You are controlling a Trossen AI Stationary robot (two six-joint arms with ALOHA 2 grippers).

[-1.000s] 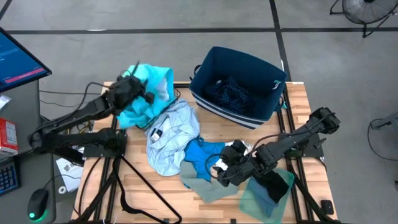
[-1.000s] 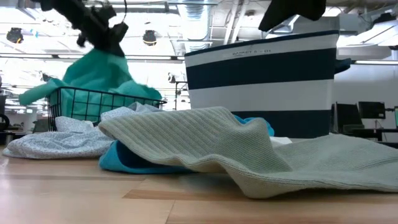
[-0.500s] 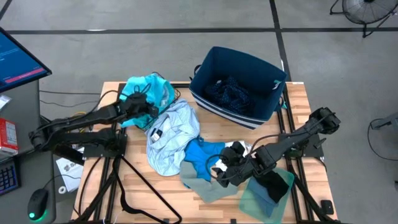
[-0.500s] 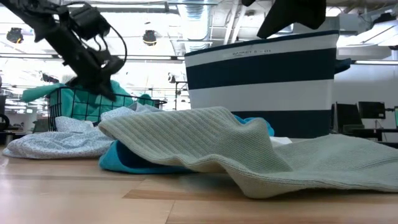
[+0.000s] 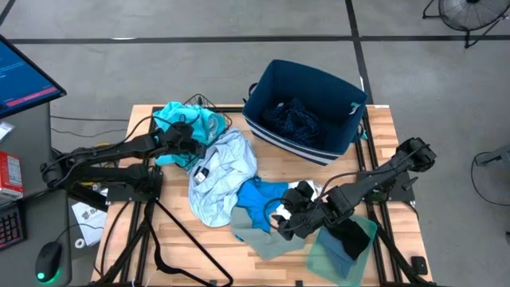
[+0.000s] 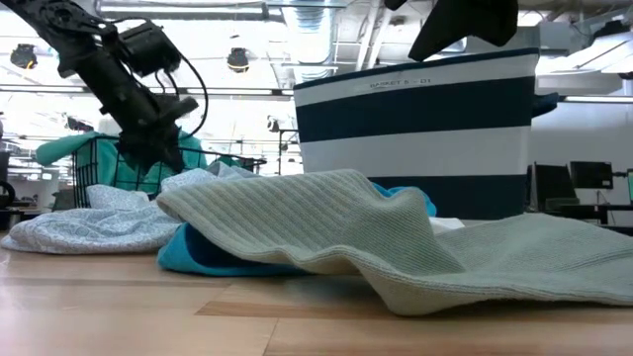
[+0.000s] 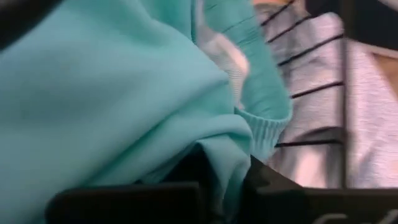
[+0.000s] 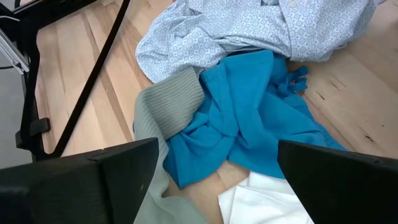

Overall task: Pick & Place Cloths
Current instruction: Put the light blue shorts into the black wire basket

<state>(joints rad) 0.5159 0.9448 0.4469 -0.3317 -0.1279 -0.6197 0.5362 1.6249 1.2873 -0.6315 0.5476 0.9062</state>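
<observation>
My left gripper (image 5: 185, 139) is low over the black wire basket (image 6: 107, 166) at the table's far left, shut on the turquoise cloth (image 5: 191, 118), which lies heaped in that basket. My right gripper (image 5: 288, 214) hangs open above the middle pile, touching nothing. Below it lie the bright blue cloth (image 8: 249, 118), the grey knitted cloth (image 8: 165, 102) and a white cloth (image 8: 261, 202). The pale blue-white shirt (image 5: 219, 171) is spread toward the basket. A dark navy patterned cloth (image 5: 293, 118) sits inside the bin, and a small black cloth (image 5: 347, 237) lies on the green tray. My left gripper pinches a fold of the turquoise cloth (image 7: 217, 158) between its two fingers, coming from above and slanting down into the basket. The cloth bunches slack around the fingers (image 7: 273, 186) and rests on the basket's wires (image 7: 311, 46). How many layers are held is hidden.
The navy and white fabric bin (image 5: 275, 72) stands at the far right. The translucent green tray (image 5: 319, 257) is at the near right corner. Bare wood (image 5: 171, 231) shows at the near left. A monitor and desk lie beyond the table's left edge.
My left gripper has come down and a little toward the table's near edge, carrying the turquoise cloth. The cloth, held high and hanging spread a second ago, now lies heaped in the wire basket. The right arm has kept still.
</observation>
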